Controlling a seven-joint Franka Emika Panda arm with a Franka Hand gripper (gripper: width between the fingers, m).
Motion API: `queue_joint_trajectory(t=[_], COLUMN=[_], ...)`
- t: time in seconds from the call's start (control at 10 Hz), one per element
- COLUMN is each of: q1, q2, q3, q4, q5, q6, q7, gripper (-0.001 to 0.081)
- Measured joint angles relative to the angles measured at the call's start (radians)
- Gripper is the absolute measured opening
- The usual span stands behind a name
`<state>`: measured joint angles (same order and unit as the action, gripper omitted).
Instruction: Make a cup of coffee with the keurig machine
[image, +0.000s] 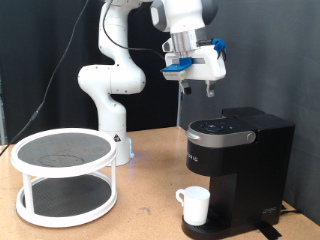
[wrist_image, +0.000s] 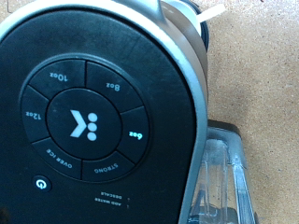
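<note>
From my console the gripper (image: 197, 89) hangs in the air directly above the keurig machine (image: 235, 160), well clear of its lid. Its two fingers point down with a gap between them and nothing in it, so I read the jaws as released. The wrist view looks straight down on the machine's closed lid (wrist_image: 93, 112), filled by the round button dial (wrist_image: 84, 119) with its size labels and a power button (wrist_image: 39, 184); the clear water tank (wrist_image: 224, 182) shows at the lid's edge. The cup (image: 194, 206) stands upright on the machine's drip base (image: 215, 230), under the brew head. A white two-tier round rack (image: 65, 175) sits well apart from the machine, toward the exterior view's left, on the wooden table (image: 140, 215).
</note>
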<state>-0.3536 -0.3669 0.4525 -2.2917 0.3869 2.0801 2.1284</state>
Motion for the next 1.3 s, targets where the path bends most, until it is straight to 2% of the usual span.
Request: queue_joint_trajectory(t=[0.3, 0.4, 0.7, 0.9, 1.1, 1.3], q1=[0.0, 0.0, 0.0, 0.0, 0.0, 0.0], q2=[0.009, 0.021, 0.105, 0.167, 0.211, 0.24], q3=[0.0, 0.001, 0.008, 0.015, 0.024, 0.033], q4=[0.01, 0.028, 0.14, 0.231, 0.292, 0.332], q5=[0.016, 0.019, -0.005, -0.057, -0.1, -0.121], q6=[0.024, 0.037, 0.03, -0.045, -0.099, -0.116], q7=[0.018, 0.04, 0.106, 0.122, 0.125, 0.135], gripper=[0.0734, 0.0734, 0.0734, 0.0734, 0.0734, 0.0734])
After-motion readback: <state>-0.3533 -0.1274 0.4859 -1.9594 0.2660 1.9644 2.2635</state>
